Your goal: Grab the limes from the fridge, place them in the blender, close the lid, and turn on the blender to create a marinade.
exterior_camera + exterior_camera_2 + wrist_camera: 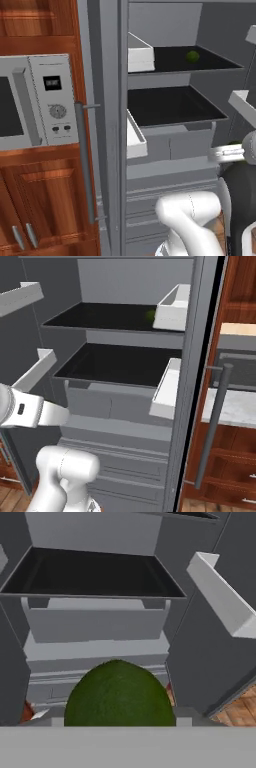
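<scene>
While the claw (119, 724) sits closed on a lime (119, 694) that fills the space between its fingers, the open fridge (95, 624) lies ahead, another lime (193, 56) resting on its upper black shelf (200, 60).

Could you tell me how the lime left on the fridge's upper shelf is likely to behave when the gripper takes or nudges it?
The lime looks round, so it would probably roll on the flat black shelf if nudged. Its dull skin suggests fair grip, though curved sides could slip from an off-centre pinch.
</scene>
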